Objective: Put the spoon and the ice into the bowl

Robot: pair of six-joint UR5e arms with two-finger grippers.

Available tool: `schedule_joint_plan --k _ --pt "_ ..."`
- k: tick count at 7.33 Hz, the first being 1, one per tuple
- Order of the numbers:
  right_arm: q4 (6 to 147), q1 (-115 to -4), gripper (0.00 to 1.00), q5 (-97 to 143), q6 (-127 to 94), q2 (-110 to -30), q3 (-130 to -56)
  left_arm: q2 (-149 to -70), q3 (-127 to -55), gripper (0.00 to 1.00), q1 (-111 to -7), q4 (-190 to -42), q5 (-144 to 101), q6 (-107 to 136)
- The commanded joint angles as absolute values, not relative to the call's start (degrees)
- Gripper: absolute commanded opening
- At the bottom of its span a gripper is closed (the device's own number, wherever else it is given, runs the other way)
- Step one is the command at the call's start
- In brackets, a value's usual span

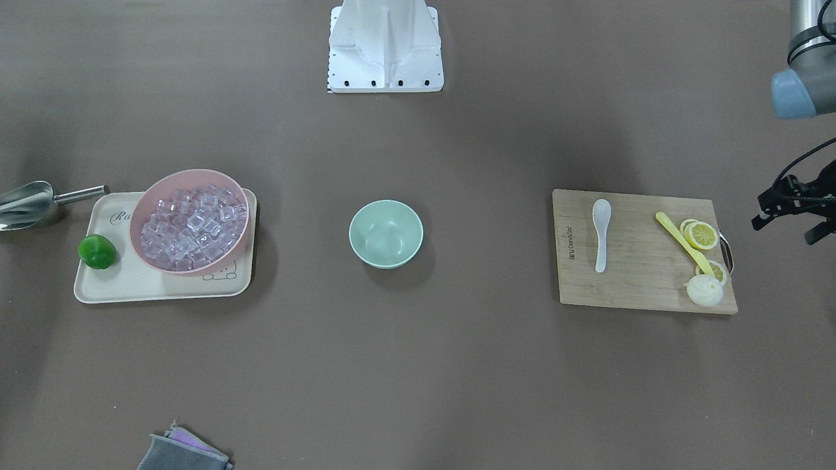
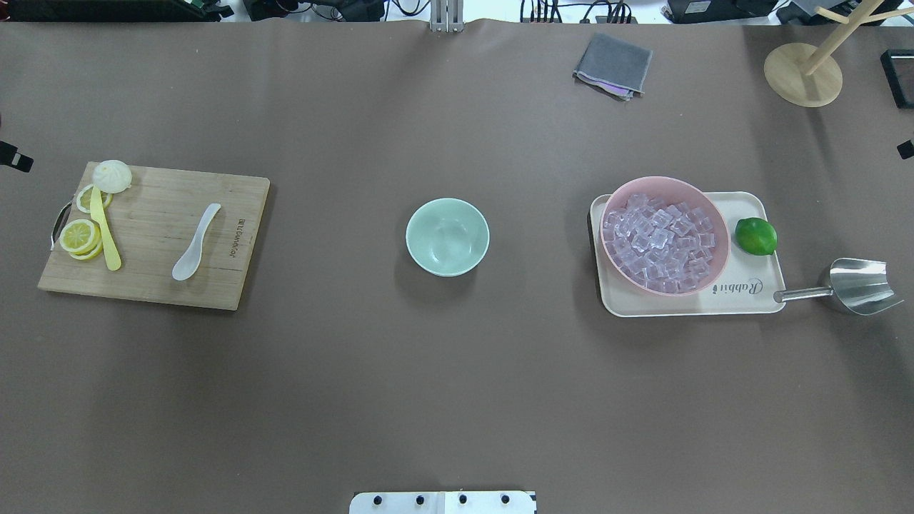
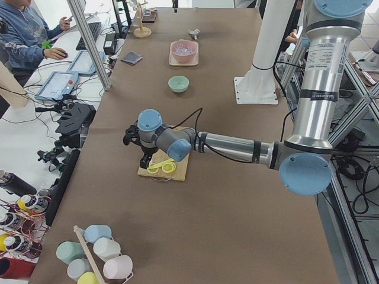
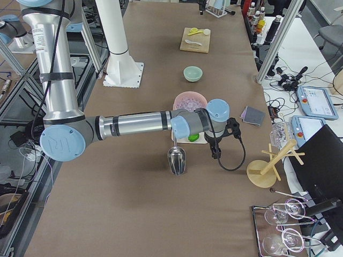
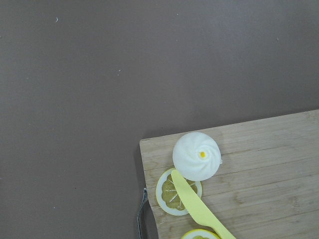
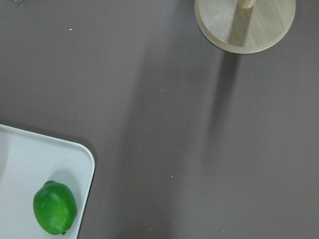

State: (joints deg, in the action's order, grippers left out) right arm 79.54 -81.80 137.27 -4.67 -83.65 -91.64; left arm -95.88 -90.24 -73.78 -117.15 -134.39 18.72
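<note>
The white spoon (image 1: 601, 235) lies on the wooden cutting board (image 1: 640, 281), also in the overhead view (image 2: 194, 244). The mint-green bowl (image 1: 385, 234) stands empty at the table's middle (image 2: 448, 237). The ice (image 1: 192, 225) fills a pink bowl (image 1: 189, 175) on a cream tray (image 1: 144, 287). My left gripper (image 3: 142, 160) hovers over the board's outer end, apart from the spoon; it is open. My right gripper (image 4: 216, 152) hovers beyond the tray's outer end near the lime; it is open.
A yellow utensil (image 1: 682, 241), lemon slices (image 1: 701, 235) and a white bun (image 1: 705, 290) share the board. A lime (image 2: 755, 236) sits on the tray, and a metal scoop (image 2: 860, 285) lies beside it. A grey cloth (image 2: 613, 64) and a wooden stand (image 2: 803, 75) are at the far edge.
</note>
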Motion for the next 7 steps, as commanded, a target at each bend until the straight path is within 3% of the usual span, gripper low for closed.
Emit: schedule_joint_plan --k 1,5,7 --pt "79.54 -81.83 1.00 137.29 -4.75 -84.11 -91.67 -95.89 -90.09 0.98 -72.96 -117.25 -133.78 18.63" --pt "79.37 -81.83 1.00 138.07 -5.44 -84.29 -93.85 -95.28 -90.35 0.98 -72.42 -117.60 -134.38 18.37" --pt "79.10 -80.52 1.00 139.31 -14.91 -84.11 -98.33 -89.16 -96.12 0.98 -72.33 -119.44 -134.47 18.28"
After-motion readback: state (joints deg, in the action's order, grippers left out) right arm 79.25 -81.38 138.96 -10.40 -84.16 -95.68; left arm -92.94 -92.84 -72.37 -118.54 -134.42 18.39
